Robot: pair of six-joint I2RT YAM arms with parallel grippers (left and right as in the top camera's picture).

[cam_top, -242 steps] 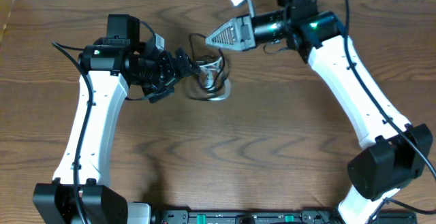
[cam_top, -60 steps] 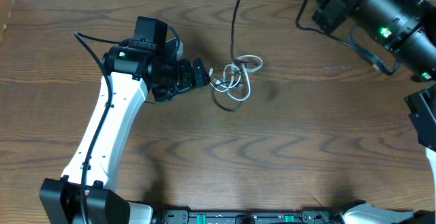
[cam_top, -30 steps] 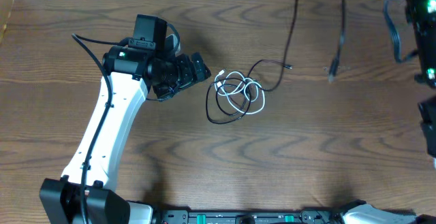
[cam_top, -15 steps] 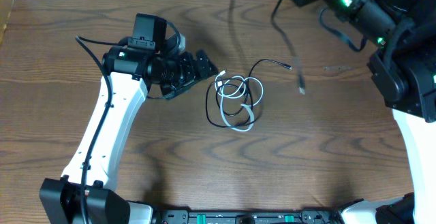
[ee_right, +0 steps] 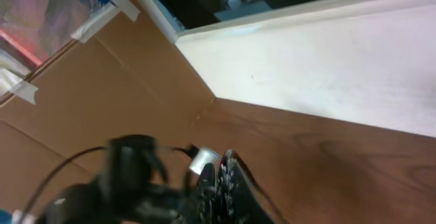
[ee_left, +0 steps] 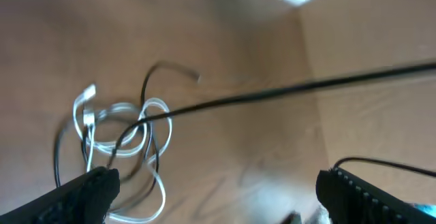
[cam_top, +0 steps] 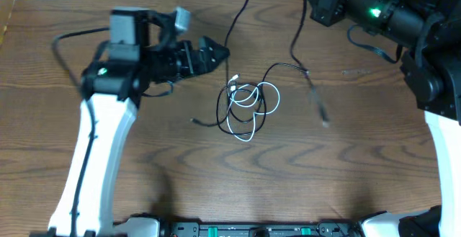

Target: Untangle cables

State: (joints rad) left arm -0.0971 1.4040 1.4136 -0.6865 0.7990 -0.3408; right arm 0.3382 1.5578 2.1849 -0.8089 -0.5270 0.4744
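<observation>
The cables (cam_top: 245, 104) are lying bunched on the table (cam_top: 180, 172). They are near the left pincer (cam_top: 216, 50) but apart from it, just below and to the right of its tips in the overhead view. This pincer is standing released, its fingers (ee_left: 92, 190) spread wide with nothing between them. I am counting three cords: one white cord (ee_left: 119, 125), looped, and two black ones. The taut black cord (ee_left: 272, 94) is running out of the bunch toward the top of the overhead view. The curved black cord (cam_top: 288, 65) is lying at the right side of the bunch. The right pincer is not showing in the overhead view, but it is shut.
</observation>
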